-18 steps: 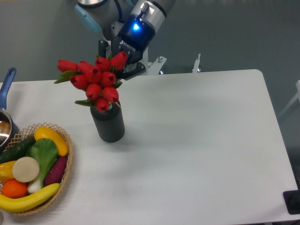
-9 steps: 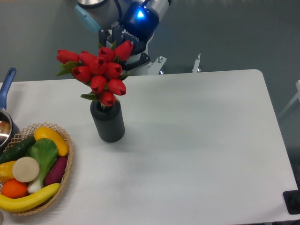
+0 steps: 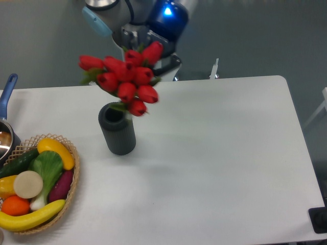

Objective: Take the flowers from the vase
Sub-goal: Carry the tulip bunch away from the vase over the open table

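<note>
The flowers (image 3: 126,78), a tight bunch of red tulip buds with green leaves, hang in the air above and slightly right of the vase (image 3: 117,129). The vase is a dark ribbed cylinder standing upright on the white table, and its round mouth now shows open. My gripper (image 3: 151,51) is behind the top right of the bunch, shut on the flowers; the buds hide most of its fingers. The lowest bud sits just beside the vase's rim.
A woven basket (image 3: 71,194) of fruit and vegetables lies at the front left. A pot with a blue handle (image 3: 7,89) pokes in at the left edge. The white table (image 3: 219,153) stretches to the right.
The gripper has lifted the flowers up and to the right. Their lower end has come out of the vase, so the vase's mouth is now uncovered.
</note>
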Available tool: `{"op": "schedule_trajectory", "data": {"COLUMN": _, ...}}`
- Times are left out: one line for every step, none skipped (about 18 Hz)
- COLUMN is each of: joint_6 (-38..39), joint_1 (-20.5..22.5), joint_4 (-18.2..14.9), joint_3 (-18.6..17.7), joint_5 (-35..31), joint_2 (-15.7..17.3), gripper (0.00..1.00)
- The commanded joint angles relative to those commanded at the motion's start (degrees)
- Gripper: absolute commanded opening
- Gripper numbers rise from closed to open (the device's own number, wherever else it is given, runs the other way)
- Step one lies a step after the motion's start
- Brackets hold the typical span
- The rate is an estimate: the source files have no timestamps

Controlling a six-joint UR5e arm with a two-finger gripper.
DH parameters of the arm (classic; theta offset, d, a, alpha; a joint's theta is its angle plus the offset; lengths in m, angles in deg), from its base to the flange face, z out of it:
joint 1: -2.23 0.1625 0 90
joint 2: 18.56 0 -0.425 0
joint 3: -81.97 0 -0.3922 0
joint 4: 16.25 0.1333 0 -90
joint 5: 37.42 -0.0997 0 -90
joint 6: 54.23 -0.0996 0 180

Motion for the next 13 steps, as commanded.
{"op": "schedule_trajectory", "data": {"joint_6": -0.96, "joint_1": -0.09, "joint_4": -0.09, "joint_3": -0.35, "joint_5": -5.11, "joint_2": -0.26, "gripper": 0.0}}
{"op": "schedule_trajectory", "data": {"joint_6": -2.45, "joint_1": -0.09, "joint_4": -0.17, "joint_3": -0.7, "joint_5": -8.64, "joint_2": -1.31, "gripper": 0.0}}
{"op": "schedule_trajectory", "data": {"joint_6": -4.12, "joint_1": -0.17, "joint_4": -0.26, "joint_3": -1.06, "joint_5": -10.94, "joint_2": -2.54, "gripper": 0.0}}
{"op": "schedule_trajectory", "data": {"joint_6": -5.26, "joint_1": -0.44, "joint_4": -0.26, "joint_3": -1.06, "joint_5": -11.83, "joint_2": -3.94, "gripper": 0.0}}
{"op": "schedule_trajectory", "data": {"joint_6": -5.62, "joint_1": -0.53, "joint_4": -0.26, "joint_3": -1.06, "joint_5": -12.71, "joint_2": -5.35, "gripper": 0.0}}
{"op": "schedule_trajectory", "data": {"joint_6": -5.71, "joint_1": -0.53, "joint_4": -0.35, "joint_3": -0.62, "joint_5": -14.37, "joint_2": -6.5, "gripper": 0.0}}
{"op": "schedule_trajectory", "data": {"joint_6": -6.59, "joint_1": -0.88, "joint_4": -0.26, "joint_3": -0.27, "joint_5": -16.82, "joint_2": -7.55, "gripper": 0.0}}
{"op": "schedule_trajectory", "data": {"joint_6": -9.12, "joint_1": -1.4, "joint_4": -0.35, "joint_3": 0.43, "joint_5": -19.37, "joint_2": -9.04, "gripper": 0.02}}
{"op": "schedule_trajectory", "data": {"joint_6": -11.32, "joint_1": -2.45, "joint_4": -0.7, "joint_3": 0.96, "joint_5": -22.44, "joint_2": -10.53, "gripper": 0.02}}
{"op": "schedule_trajectory", "data": {"joint_6": -12.3, "joint_1": -3.5, "joint_4": -1.57, "joint_3": 1.31, "joint_5": -25.6, "joint_2": -11.68, "gripper": 0.02}}
{"op": "schedule_trajectory", "data": {"joint_6": -12.48, "joint_1": -4.73, "joint_4": -2.1, "joint_3": 1.84, "joint_5": -28.07, "joint_2": -13.0, "gripper": 0.02}}
{"op": "schedule_trajectory", "data": {"joint_6": -12.57, "joint_1": -5.79, "joint_4": -2.2, "joint_3": 3.15, "joint_5": -29.84, "joint_2": -14.66, "gripper": 0.02}}
{"op": "schedule_trajectory", "data": {"joint_6": -12.57, "joint_1": -6.5, "joint_4": -2.55, "joint_3": 4.64, "joint_5": -31.6, "joint_2": -16.16, "gripper": 0.02}}
